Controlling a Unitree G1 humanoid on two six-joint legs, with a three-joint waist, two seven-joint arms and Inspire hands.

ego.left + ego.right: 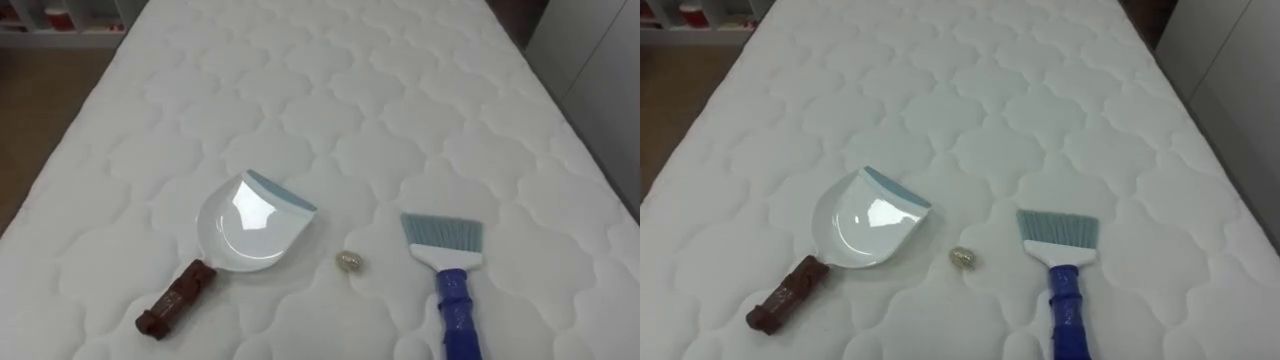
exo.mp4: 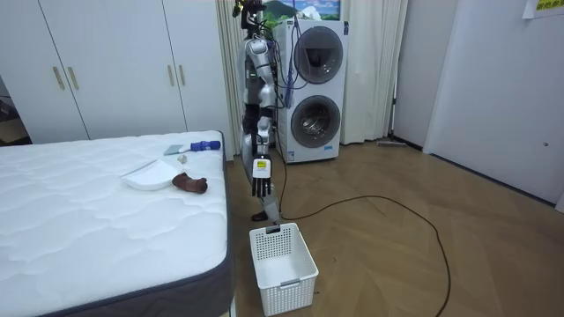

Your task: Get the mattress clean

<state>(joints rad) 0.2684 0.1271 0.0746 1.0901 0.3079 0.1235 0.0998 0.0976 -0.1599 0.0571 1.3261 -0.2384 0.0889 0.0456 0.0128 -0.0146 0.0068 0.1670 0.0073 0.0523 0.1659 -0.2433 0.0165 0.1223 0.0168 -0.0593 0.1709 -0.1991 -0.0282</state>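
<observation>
Bed, quilted white, not yet cleaned. Flanked on the floor, just off one foot corner, by white basket. Carried near its foot edge, left of middle, white dustpan, brown handle toward the edge, blue lip angled to the far right corner. Carried blue-handled brush right of middle, bristles toward the head end. Met at the foot edge by left hand, hung slack and empty. Held small crumpled scrap between pan and brush, touching neither. Likely trouble: sweeping the scrap past a lip turned away from it; shoving an unsteadied pan across soft quilting; rolling the scrap off the edge, short of the basket.
</observation>
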